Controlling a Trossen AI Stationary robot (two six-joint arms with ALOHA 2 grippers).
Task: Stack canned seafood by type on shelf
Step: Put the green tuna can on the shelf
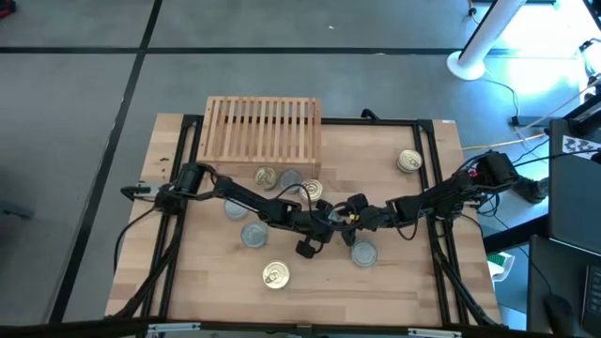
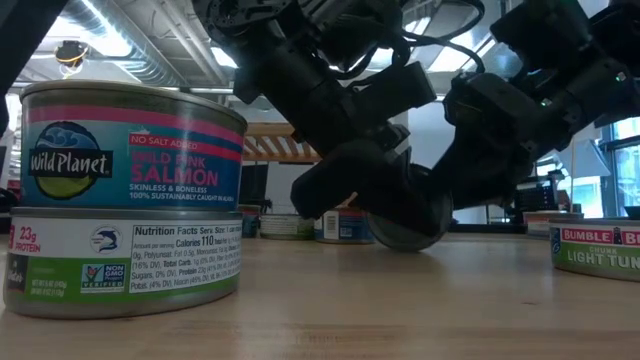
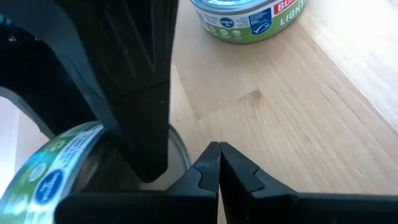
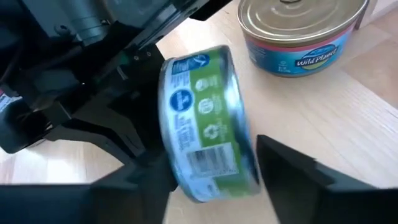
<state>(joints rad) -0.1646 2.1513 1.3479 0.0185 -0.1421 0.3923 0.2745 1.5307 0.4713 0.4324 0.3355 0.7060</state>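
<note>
The upper stacked can (image 2: 133,135) reads "Wild Planet … SALMON", the can beneath it (image 2: 125,262) "Nutrition Facts" and "23g PROTEIN", the tuna can (image 2: 598,249) "BUMBLE… LIGHT TUN".

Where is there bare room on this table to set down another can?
The shelf top is bare. Open wood lies between the shelf and the far-right gold can, and around the near gold can. Crowded mid-table: left gripper and right gripper meet there.
</note>
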